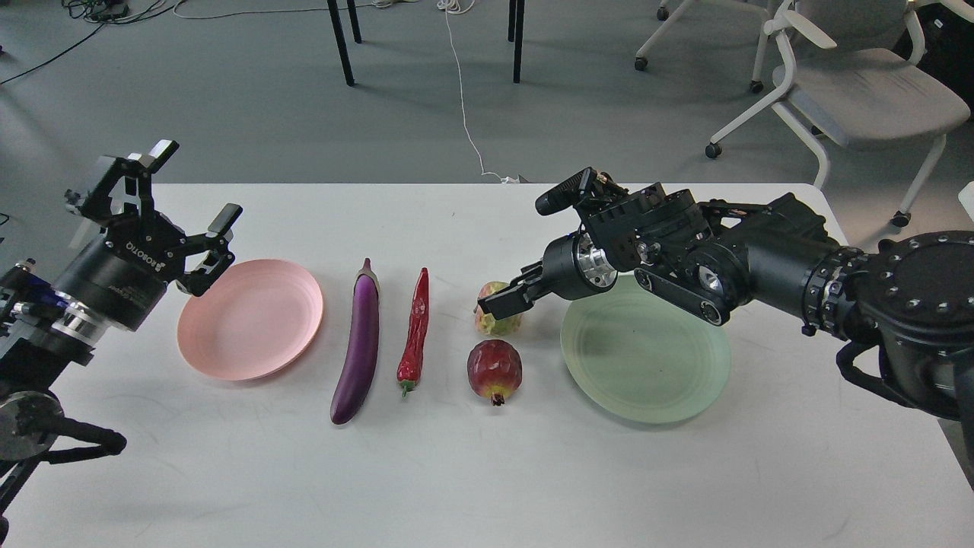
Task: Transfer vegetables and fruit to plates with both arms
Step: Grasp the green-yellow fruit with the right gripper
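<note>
The purple eggplant (361, 342) and the red chili (415, 327) lie side by side at the table's middle. To their right sit the yellow-green fruit (496, 324) and, nearer to me, the dark red fruit (494, 369). The pink plate (251, 320) is on the left and the green plate (647, 358) on the right; both hold nothing. My right gripper (504, 298) is open and low over the yellow-green fruit, with its near finger across the fruit's top. My left gripper (198, 181) is open, raised above the pink plate's far left rim.
The white table (487, 472) ends just behind the arms. Beyond it are grey floor, black table legs, a white cable and an office chair (860, 84) at the back right. My right forearm hangs over the green plate's far rim.
</note>
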Controlling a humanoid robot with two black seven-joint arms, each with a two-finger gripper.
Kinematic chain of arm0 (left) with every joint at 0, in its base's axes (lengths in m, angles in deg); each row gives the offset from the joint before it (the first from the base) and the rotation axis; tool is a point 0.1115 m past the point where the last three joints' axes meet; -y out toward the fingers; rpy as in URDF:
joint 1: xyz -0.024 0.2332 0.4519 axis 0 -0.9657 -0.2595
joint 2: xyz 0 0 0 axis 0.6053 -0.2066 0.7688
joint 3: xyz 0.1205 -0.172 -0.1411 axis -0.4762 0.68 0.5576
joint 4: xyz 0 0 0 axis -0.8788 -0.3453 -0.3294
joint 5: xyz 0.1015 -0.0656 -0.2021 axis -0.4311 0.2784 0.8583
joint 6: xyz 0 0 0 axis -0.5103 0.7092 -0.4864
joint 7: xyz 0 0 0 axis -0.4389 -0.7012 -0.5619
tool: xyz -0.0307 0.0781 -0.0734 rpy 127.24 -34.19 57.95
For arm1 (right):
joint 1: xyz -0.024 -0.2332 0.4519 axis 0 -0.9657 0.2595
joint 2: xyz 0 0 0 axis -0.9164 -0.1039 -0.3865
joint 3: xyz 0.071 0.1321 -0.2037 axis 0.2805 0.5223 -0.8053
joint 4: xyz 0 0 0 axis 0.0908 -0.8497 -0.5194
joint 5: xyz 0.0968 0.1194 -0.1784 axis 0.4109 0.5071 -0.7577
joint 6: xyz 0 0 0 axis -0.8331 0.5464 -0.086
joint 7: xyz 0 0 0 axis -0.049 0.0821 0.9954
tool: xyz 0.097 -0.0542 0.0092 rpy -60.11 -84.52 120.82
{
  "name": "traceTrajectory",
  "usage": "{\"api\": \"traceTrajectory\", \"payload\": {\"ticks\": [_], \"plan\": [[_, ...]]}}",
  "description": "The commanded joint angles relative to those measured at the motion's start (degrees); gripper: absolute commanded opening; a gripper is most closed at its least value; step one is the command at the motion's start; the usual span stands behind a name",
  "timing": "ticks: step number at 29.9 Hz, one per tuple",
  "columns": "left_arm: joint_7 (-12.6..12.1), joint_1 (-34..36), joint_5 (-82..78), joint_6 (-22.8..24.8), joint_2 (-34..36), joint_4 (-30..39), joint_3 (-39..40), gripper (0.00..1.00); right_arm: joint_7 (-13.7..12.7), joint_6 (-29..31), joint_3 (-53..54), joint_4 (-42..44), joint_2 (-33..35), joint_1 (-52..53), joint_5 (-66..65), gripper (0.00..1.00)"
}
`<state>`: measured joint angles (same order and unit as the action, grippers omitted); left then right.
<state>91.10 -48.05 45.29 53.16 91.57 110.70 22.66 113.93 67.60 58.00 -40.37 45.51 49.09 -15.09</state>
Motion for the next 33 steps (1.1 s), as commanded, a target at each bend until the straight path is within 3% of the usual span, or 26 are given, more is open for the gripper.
{"api": "traceTrajectory", "payload": {"ticks": [1, 27, 33], "plan": [[0.0, -0.1, 0.0, 0.0, 0.0, 0.1, 0.0, 1.0, 0.0, -0.7, 0.1, -0.2, 0.0, -0.8, 0.0, 0.99], [0.0, -2.1, 0.0, 0.0, -0.1, 1.2, 1.3, 1.0, 0.0, -11.0, -0.1, -0.2, 0.0, -6.1, 1.0, 0.98], [0.0, -3.7, 0.0, 0.0, 0.0, 1.9, 2.5, 1.0, 0.0, -11.1, -0.4, -0.2, 0.0, -7.0, 1.0, 0.84]]}}
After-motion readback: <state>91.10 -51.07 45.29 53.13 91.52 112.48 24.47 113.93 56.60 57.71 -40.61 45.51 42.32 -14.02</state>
